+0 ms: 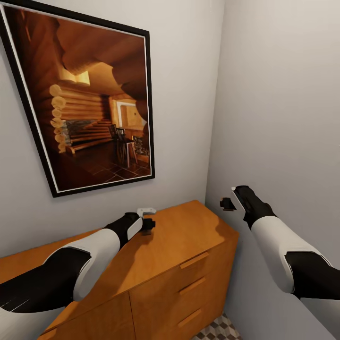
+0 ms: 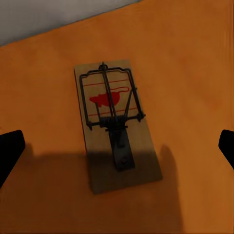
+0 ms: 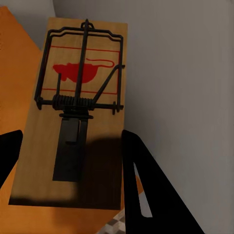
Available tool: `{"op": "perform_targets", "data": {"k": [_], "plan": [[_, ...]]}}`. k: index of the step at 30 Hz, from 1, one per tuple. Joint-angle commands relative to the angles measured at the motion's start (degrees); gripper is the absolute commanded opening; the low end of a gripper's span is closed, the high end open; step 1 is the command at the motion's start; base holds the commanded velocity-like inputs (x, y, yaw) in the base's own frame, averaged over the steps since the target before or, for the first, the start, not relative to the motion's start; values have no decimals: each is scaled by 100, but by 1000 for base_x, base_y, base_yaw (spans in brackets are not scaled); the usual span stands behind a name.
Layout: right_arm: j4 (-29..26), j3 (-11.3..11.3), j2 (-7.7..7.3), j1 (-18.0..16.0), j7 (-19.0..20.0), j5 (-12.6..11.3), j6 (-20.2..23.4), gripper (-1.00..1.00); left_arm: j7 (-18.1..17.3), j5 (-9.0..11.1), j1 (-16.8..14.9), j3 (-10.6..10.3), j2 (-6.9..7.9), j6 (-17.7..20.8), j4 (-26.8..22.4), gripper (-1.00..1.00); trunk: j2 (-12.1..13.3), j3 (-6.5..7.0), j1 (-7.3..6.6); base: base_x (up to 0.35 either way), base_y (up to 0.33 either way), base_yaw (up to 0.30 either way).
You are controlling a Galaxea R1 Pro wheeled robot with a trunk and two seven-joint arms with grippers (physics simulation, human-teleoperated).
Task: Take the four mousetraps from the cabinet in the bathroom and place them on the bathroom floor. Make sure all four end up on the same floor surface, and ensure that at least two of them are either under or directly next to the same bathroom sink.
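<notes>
The left end effector (image 1: 147, 225) hovers wide open over one flat brown wooden mousetrap (image 2: 117, 124) lying on the orange-brown wooden cabinet (image 1: 189, 236); it should descend straight, fingers straddling the trap's narrow sides. The right end effector (image 1: 228, 204) grips a second mousetrap (image 3: 75, 114) beside the cabinet. Two traps are visible.

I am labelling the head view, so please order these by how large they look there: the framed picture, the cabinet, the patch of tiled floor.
1. Framed picture, largest.
2. Cabinet; cropped by the frame edge and partly hidden by the left arm, so its true size is unsure.
3. Tiled floor, a small patch in view.
</notes>
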Motion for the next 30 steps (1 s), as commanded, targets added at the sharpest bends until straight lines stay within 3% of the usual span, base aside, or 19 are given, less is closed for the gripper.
{"op": "perform_targets", "data": {"k": [1,30], "plan": [[-7,13,-2,-3,-50,-51,21,-100,31,61,-2,-47,0,-6,-5,100,-5,-8,0,0,0,0],[2,13,-2,-3,-50,-65,20,-100,-239,52,-2,-65,0,-249,99,100,-5,-8,0,0,0,0]]}}
